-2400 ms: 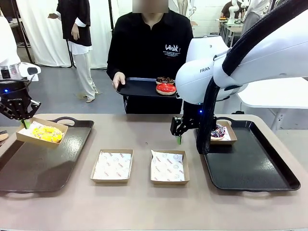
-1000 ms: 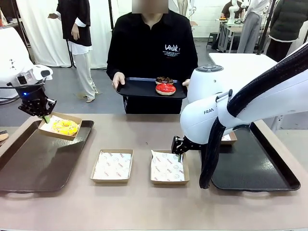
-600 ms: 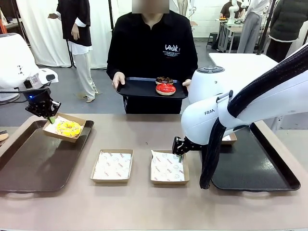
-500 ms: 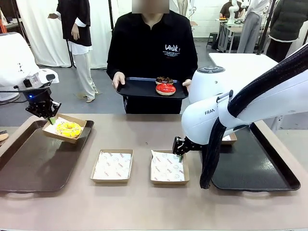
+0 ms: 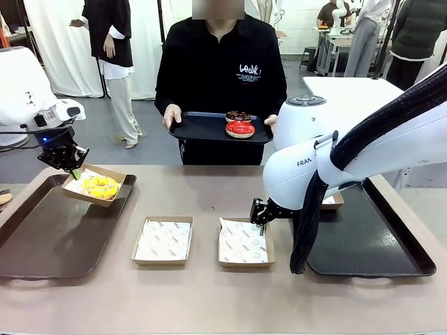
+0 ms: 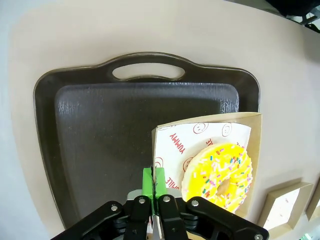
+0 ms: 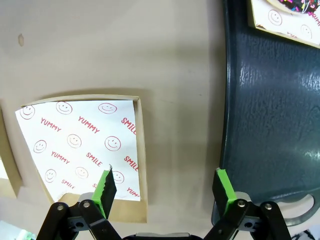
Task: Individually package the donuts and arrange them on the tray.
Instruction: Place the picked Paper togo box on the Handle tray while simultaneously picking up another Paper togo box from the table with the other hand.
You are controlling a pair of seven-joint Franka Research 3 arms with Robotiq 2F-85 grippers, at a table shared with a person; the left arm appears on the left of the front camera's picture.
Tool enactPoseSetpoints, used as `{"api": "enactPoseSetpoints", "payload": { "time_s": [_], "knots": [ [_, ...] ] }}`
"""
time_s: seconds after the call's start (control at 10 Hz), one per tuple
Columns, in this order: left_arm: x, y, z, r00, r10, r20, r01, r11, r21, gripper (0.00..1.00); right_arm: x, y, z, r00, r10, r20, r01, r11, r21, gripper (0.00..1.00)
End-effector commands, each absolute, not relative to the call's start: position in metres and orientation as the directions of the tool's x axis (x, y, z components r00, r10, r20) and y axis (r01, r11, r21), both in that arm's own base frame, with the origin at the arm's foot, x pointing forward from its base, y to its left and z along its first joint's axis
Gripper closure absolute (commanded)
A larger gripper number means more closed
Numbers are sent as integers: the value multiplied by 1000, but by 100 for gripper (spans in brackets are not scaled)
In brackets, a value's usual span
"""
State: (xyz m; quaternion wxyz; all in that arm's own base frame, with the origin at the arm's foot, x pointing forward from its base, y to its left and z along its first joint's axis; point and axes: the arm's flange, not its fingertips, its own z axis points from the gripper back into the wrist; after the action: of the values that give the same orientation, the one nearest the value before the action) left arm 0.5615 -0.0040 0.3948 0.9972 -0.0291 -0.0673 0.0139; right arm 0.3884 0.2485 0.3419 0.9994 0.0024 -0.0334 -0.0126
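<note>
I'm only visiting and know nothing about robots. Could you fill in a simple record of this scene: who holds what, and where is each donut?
Left gripper: shut on the rim of the donut box holding the yellow donut, at the far corner of the left tray
Right gripper: open, empty, above the gap between the right empty box and the right tray
Left empty box: on the table, untouched
Person's tray: red-glazed donut, chocolate donut
Right tray: sprinkled-donut box at its far corner
</note>
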Motion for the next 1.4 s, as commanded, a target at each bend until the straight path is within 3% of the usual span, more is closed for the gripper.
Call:
{"api": "enactPoseSetpoints", "payload": {
  "time_s": [0.0, 0.2, 0.6, 1.3],
  "knots": [
    [561, -4, 395, 991, 32, 131, -24, 998, -60, 99, 390, 254, 337, 995, -21, 99, 21, 1000, 2, 0],
    [567, -5, 388, 989, 12, 147, 6, 993, -120, 99, 394, 260, 329, 989, -95, 111, 91, 995, 39, 0],
    [573, -4, 382, 989, 20, 146, 2, 990, -144, 99, 388, 274, 321, 987, -74, 144, 72, 997, 19, 0],
    [592, -18, 370, 993, -57, 99, 60, 998, -24, 99, 383, 278, 314, 987, -61, 146, 63, 998, -12, 0]
  ]
}}
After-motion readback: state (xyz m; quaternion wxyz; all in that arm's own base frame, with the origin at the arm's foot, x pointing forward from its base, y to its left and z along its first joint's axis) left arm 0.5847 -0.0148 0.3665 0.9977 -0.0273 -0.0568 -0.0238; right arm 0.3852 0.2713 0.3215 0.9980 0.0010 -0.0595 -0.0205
